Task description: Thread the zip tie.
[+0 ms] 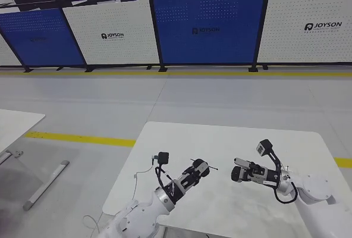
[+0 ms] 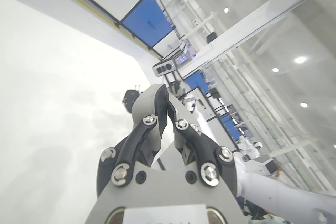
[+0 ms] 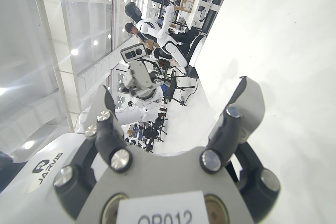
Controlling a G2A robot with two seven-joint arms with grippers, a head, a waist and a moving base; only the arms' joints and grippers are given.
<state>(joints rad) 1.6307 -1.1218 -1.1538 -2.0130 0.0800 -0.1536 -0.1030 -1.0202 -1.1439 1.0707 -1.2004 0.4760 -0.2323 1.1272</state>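
Both arms held above the white table (image 1: 223, 137), grippers facing each other, near but apart. Left gripper (image 2: 166, 97) pinched together on a thin dark strip, probably the zip tie (image 1: 213, 168), which sticks out either side of it in the top view. Right gripper (image 3: 174, 86) spread wide, holding nothing. Can't tell head from tail. Risks: the thin strip pivots or slips in the pinch; a loose end flexes away when the right gripper grabs it.
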